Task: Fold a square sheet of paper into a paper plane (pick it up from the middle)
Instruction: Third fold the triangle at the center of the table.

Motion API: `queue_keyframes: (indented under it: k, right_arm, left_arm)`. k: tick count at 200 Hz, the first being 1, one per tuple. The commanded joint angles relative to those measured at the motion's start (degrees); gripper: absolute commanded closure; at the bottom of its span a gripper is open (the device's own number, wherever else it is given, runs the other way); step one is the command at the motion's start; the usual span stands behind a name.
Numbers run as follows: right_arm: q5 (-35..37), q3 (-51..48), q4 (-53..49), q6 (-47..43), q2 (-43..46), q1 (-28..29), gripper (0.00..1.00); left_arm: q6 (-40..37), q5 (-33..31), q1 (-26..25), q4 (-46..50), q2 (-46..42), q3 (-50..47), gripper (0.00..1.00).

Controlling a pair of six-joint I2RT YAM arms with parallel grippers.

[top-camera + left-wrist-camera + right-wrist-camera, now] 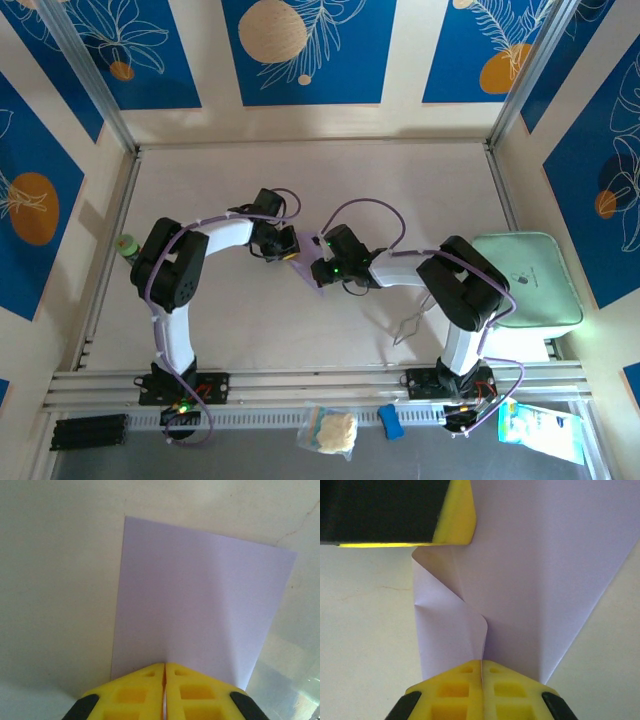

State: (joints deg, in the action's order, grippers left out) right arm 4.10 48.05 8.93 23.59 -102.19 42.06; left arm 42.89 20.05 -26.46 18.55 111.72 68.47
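The paper [300, 252] hung near the middle of the tabletop [400, 190], strung between your two tools. The left tool [164, 666] was pressed together on one edge of it, and the paper [200, 605] ran out flat from there. The right tool [481, 664] was pinching the opposite side, where the paper [535, 570] showed a soft S-curl just ahead of the pads.

That curl was your risk. Bringing the tools closer or pressing down would likely have set it as a stray crease off the intended fold line. Pulling apart could instead have torn the paper or slid it out of a pinch, since each grip took only a narrow strip.

From overhead I couldn't quite tell whether the paper was clear of the tabletop. If it touched, dragging might have skewed it.
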Motion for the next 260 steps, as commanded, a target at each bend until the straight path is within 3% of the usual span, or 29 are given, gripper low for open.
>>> queue_keyframes:
  k: [1,260]
  right_arm:
    - [-0.7,0.3,-2.0,-0.2,2.0,-0.3,0.99]
    - [-2.3,3.4,-4.8,-1.9,-2.8,-0.8,0.99]
  left_arm:
    - [-2.0,-1.5,0.4,5.6,2.5,0.9,0.9]
    - [-6.1,0.7,0.3,9.0,4.9,4.9,0.92]
